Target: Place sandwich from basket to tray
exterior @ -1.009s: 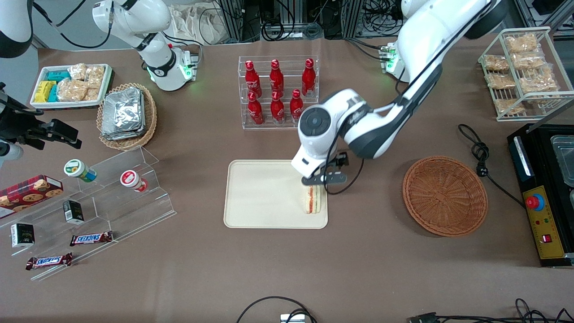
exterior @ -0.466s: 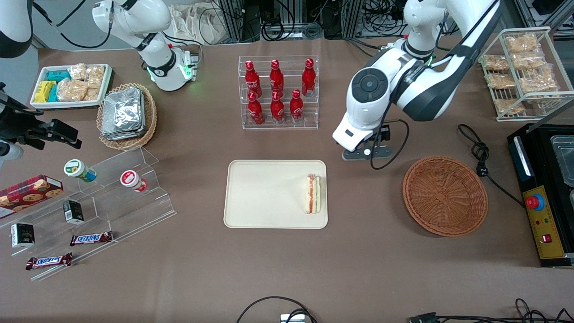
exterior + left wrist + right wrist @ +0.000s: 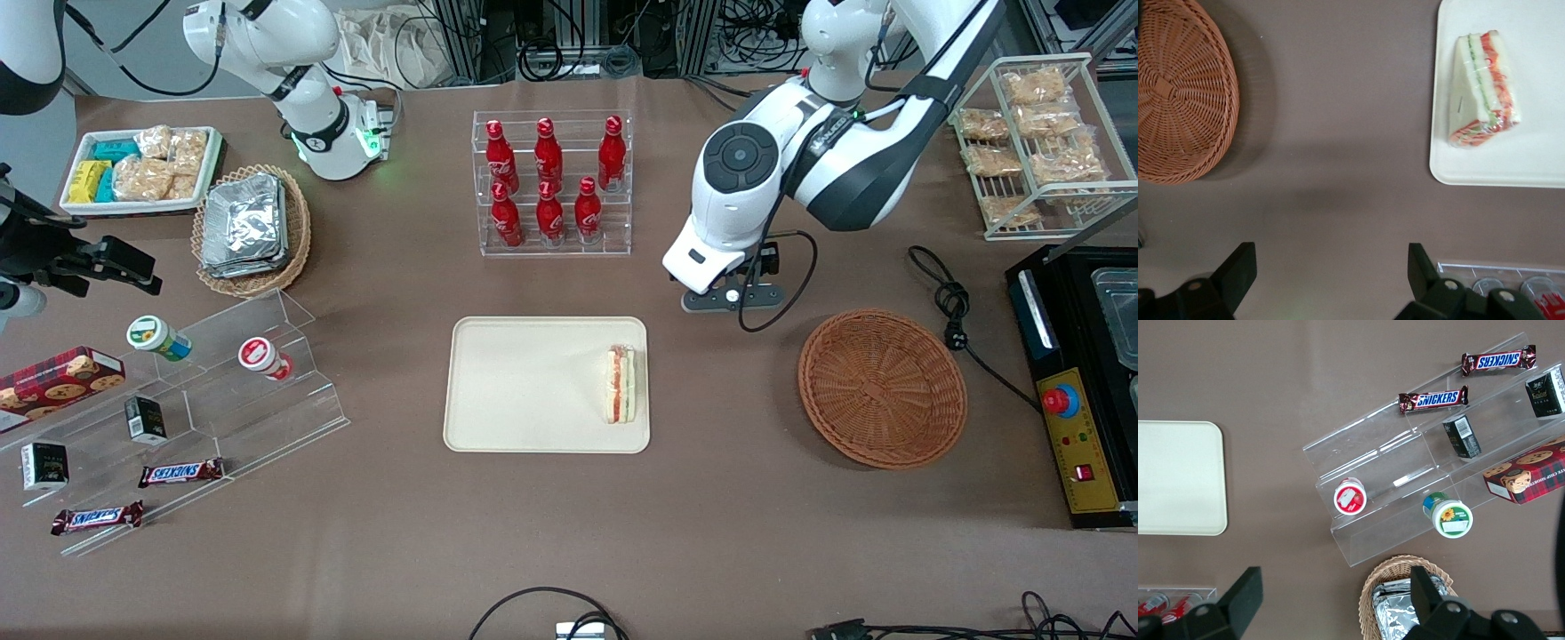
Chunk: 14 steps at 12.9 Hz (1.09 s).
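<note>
The one sandwich is lying on the tray, close along the short edge nearest the basket, cut face with its red and green layers turned up. That spot looks like the shortest drop coming from the basket, which would explain why it is sitting at the rim and not mid-tray. In the wrist view the sandwich is resting just inside the tray edge, with bare table between it and the basket. The reddish-brown basket is holding nothing, so the transfer reads as done.

The gripper is hanging over bare table, between the tray's corner and the basket, farther from the front camera than both. Its fingers are spread wide apart and carrying nothing, as suits a release already made.

Farther from the camera than the tray, a clear rack is holding six red bottles, three to a row.
</note>
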Motion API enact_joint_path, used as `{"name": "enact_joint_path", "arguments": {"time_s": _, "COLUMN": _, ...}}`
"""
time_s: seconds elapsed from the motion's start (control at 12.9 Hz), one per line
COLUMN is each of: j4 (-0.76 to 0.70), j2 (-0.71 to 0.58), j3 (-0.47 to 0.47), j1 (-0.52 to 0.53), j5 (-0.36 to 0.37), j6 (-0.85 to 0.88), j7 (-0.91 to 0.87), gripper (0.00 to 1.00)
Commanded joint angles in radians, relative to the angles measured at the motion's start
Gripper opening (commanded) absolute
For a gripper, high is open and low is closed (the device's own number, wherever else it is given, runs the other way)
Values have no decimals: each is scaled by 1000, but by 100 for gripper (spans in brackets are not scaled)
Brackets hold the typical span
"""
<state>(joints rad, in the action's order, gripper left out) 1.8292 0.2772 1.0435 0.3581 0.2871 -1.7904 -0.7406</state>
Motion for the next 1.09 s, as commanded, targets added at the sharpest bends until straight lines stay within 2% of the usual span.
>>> {"name": "enact_joint_path", "arguments": {"time_s": 0.0, "j4": 7, "j2": -183, "j3": -356, "j1": -219, "j5": -176, "j6": 19, "j7": 226, "gripper": 100}}
{"name": "enact_joint_path", "arguments": {"time_s": 0.16, "j4": 4, "j2": -226, "j3": -631, "j1": -391, "j5": -200, "j6": 48, "j7": 386, "gripper": 100}}
{"name": "enact_joint_path", "arguments": {"time_s": 0.31, "j4": -7, "j2": -243, "j3": -819, "j1": -491, "j5": -198, "j6": 57, "j7": 440, "gripper": 100}}
{"name": "enact_joint_path", "arguments": {"time_s": 0.78, "j4": -105, "j2": -199, "j3": -1042, "j1": -499, "j5": -212, "j6": 62, "j7": 604, "gripper": 100}}
{"name": "enact_joint_path", "arguments": {"time_s": 1.01, "j4": -148, "j2": -164, "j3": -1041, "j1": -499, "j5": -209, "j6": 100, "j7": 604, "gripper": 100}}
